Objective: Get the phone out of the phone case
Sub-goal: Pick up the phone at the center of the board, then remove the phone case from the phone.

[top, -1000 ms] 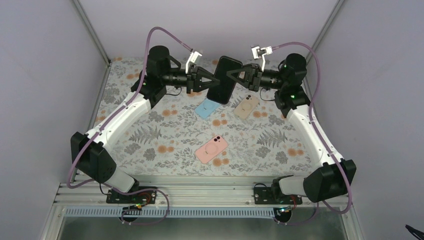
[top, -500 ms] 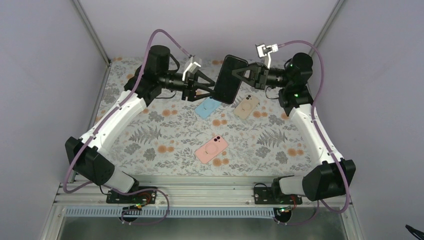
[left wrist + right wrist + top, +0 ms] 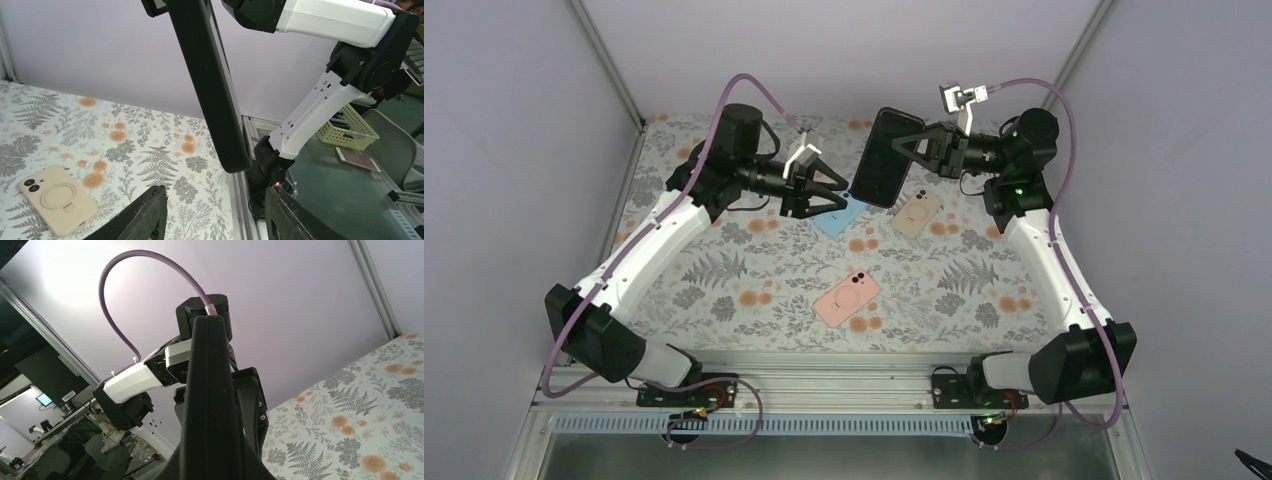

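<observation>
Left claw (image 3: pixel 842 196) has backed off, open; right claw (image 3: pixel 906 150) alone grips the phone (image 3: pixel 874 172), a one-sided hold that could slip.

Phone case (image 3: pixel 886 157) looks smooth matt black; beige case (image 3: pixel 57 200) soft matt plastic; counter (image 3: pixel 754 270) wears printed floral cloth; arm shells (image 3: pixel 654 240) glossy white plastic
</observation>
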### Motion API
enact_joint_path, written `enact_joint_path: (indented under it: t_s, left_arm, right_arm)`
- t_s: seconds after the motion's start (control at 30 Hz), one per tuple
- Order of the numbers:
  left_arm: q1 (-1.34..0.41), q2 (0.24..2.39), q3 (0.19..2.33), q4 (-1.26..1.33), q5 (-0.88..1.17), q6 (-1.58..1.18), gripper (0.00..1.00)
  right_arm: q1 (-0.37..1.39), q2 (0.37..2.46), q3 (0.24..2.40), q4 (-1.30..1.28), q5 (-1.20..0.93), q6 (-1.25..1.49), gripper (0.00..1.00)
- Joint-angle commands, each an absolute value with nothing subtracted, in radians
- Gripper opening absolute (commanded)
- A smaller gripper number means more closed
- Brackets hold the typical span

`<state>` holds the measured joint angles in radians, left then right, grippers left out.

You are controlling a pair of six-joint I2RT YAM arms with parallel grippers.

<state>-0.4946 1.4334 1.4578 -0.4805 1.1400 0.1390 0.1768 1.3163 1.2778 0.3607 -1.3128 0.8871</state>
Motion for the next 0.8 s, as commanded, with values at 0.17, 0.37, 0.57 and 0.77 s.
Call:
enact_joint_path:
  t_s: [0.17, 0.37, 0.57, 0.77]
  left_arm:
    - [-0.528, 1.42, 1.461, -0.445, 1.169, 0.125, 0.49]
    - [-0.528, 1.441, 1.485, -0.413, 1.168, 0.077, 0.46]
    - [-0.525, 1.443, 1.469, -0.428, 1.145, 0.108, 0.35]
    - [-0.515, 1.441, 1.453, -0.41, 1.103, 0.084, 0.29]
  right_arm:
    - [0.17, 1.289, 1.264, 0.413, -1.304, 0.91, 0.04]
    - [0.169, 1.29, 1.267, 0.413, -1.309, 0.909, 0.04]
    - [0.169, 1.287, 1.265, 0.42, -1.317, 0.921, 0.04]
    - [0.169, 1.283, 1.25, 0.491, -1.329, 0.983, 0.04]
